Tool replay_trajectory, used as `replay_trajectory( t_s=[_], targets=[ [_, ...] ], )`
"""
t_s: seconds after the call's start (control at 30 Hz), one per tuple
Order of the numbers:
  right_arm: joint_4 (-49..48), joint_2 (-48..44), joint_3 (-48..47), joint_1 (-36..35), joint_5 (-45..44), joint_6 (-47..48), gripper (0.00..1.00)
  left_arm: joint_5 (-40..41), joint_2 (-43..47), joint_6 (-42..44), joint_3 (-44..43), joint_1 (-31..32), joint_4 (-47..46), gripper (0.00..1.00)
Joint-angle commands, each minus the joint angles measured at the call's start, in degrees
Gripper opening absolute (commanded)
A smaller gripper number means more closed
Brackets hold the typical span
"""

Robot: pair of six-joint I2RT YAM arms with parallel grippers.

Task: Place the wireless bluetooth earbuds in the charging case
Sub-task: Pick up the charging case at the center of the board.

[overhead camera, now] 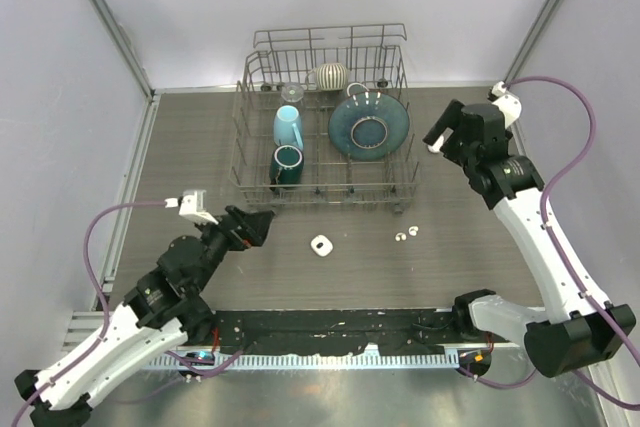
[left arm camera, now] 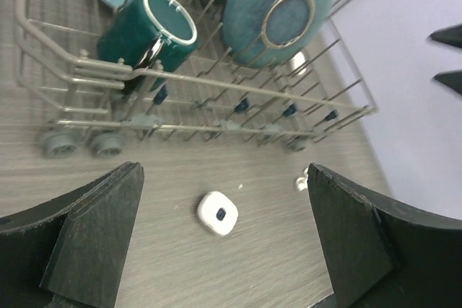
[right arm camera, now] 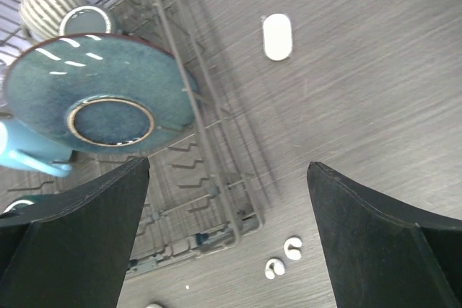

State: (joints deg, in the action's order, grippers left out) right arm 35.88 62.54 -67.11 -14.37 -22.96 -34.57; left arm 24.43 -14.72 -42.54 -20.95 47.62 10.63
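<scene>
The left arm (overhead camera: 140, 312) started from its base at 7 o'clock of the top view and stretched low toward 1 o'clock, with the elbow bent. The left gripper (overhead camera: 258, 225) at its end pointed to about 3 o'clock, and its jaws stood wide apart. In the left wrist view its two dark fingers (left arm camera: 94, 236) sat far out at each side. The right arm (overhead camera: 545, 247) rose from 5 o'clock toward 11 o'clock. The right gripper (overhead camera: 438, 137) was at 2 o'clock of the view and pointed to about 9 o'clock, its jaws also wide apart.
</scene>
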Motion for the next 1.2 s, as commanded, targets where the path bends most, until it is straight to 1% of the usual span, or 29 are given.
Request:
replay_trajectory(
  t_s=[0.0, 0.03, 0.07, 0.1, 0.13, 0.17, 0.23, 0.3, 0.37, 0.4, 0.47, 0.5, 0.53, 0.6, 0.63, 0.7, 0.77, 0.8, 0.87, 0.9, 0.97, 1.07, 1.17],
  targets=[
    [0.16, 1.18, -6.54, 0.05, 7.55, 1.15, 0.96, 0.37, -10.57, 2.72, -10.50, 0.11, 11.85, 1.00],
    [-0.63, 1.09, -6.71, 0.04, 9.67, 2.47, 0.96, -0.60, -13.64, 3.25, -12.43, 0.11, 13.61, 1.00],
    [-1.85, 1.18, -6.63, 0.04, 11.34, 4.23, 0.97, -1.30, -16.02, 4.13, -16.80, 0.02, 17.28, 1.00],
    [-2.04, 1.61, -6.72, 0.04, 10.84, 4.33, 0.96, -2.79, -20.39, 6.22, -19.10, 0.02, 19.14, 1.00],
    [-1.78, 1.96, -7.15, 0.13, 10.48, 4.85, 0.96, -4.81, -22.00, 9.29, -21.13, 0.11, 20.73, 1.00],
    [-1.08, 3.27, -7.68, 0.13, 9.87, 5.38, 0.96, -5.26, -24.19, 10.19, -23.67, 0.11, 21.96, 1.00],
    [0.42, 4.16, -8.73, 0.48, 8.21, 7.05, 0.96, -6.14, -25.62, 11.60, -25.80, 0.02, 22.67, 1.00],
    [0.07, 3.82, -8.65, 0.57, 7.15, 8.11, 0.96, -5.28, -26.50, 10.91, -29.14, 0.11, 25.39, 1.00],
    [-0.98, 2.85, -7.69, 0.66, 3.81, 8.20, 0.97, -0.72, -25.19, 5.84, -30.72, 0.11, 28.20, 1.00],
    [-3.77, 1.98, -6.90, 0.75, 2.84, 8.29, 0.96, -0.26, -24.22, 5.63, -31.08, 0.02, 28.91, 1.00],
    [-5.29, 0.30, -4.79, 1.45, 1.00, 7.94, 0.96, -0.60, -19.14, 8.51, -29.43, 0.11, 27.44, 1.00],
    [-4.77, 0.56, -4.96, 1.89, 0.81, 8.02, 0.97, -2.87, -17.03, 9.49, -28.54, 0.11, 26.38, 1.00],
    [-3.98, 1.87, -5.92, 2.41, 0.38, 8.02, 0.97, -2.28, -14.14, 8.98, -28.01, 0.11, 25.67, 1.00],
    [-0.57, 3.80, -7.59, 5.04, 2.38, 7.85, 0.97, -1.22, -12.62, 8.36, -28.00, 0.02, 26.63, 1.00],
    [1.02, 5.38, -9.86, 6.53, 3.87, 7.85, 0.96, -0.96, -12.53, 8.44, -28.44, 0.02, 28.81, 1.00],
    [4.01, 9.51, -11.81, 10.23, 7.65, 6.80, 0.97, -0.26, -13.84, 9.93, -30.02, 0.11, 31.28, 1.00],
    [4.46, 11.97, -13.22, 13.38, 10.73, 5.83, 0.97, -0.25, -15.85, 11.07, -31.08, 0.11, 33.48, 1.00],
    [4.38, 12.25, -13.39, 13.66, 11.44, 4.52, 0.97, -0.69, -16.30, 12.91, -31.17, 0.11, 33.57, 1.00],
    [4.64, 12.78, -14.45, 13.58, 8.48, 2.06, 0.97, -1.13, -16.48, 15.02, -30.56, 0.11, 32.18, 1.00],
    [4.47, 12.69, -14.62, 13.67, 7.59, 2.05, 0.97, -1.48, -16.22, 17.04, -30.12, 0.11, 31.39, 1.00],
    [3.06, 11.90, -13.84, 13.58, 7.49, 2.92, 0.97, -1.05, -16.13, 18.28, -28.71, 0.02, 29.97, 1.00],
    [-2.29, 9.88, -9.63, 13.67, 5.39, 5.56, 0.97, 0.70, -18.93, 18.47, -29.67, 0.02, 32.16, 1.00],
    [-2.48, 10.22, -8.56, 13.58, 4.94, 7.49, 0.98, 0.37, -23.50, 18.11, -30.11, -0.15, 33.22, 1.00]
  ],
)
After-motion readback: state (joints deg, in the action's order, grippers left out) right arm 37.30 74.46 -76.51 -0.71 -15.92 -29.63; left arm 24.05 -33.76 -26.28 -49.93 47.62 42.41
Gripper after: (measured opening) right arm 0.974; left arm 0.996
